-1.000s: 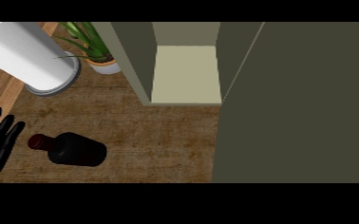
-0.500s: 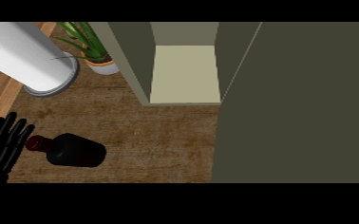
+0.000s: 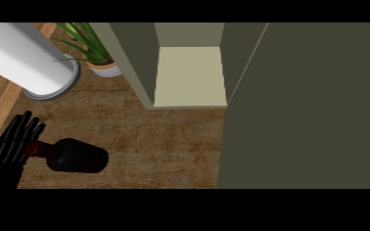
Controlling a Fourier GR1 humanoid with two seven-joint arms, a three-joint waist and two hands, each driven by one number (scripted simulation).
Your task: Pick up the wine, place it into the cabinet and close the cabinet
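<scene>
Your left robot hand [image 3: 19, 136], fingers straight and apart, sits at the neck end of the wine bottle [image 3: 76, 155], which stands upright on the surface, well left of the open cabinet [image 3: 189, 76].

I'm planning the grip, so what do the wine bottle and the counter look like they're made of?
Wine bottle: likely dark glass, near black with a reddish tint and a smooth rounded body, little shine. Counter: looks like brown wood or a wood-pattern top, matte, with fine mottled grain. The left hand is by the bottle's neck.
</scene>
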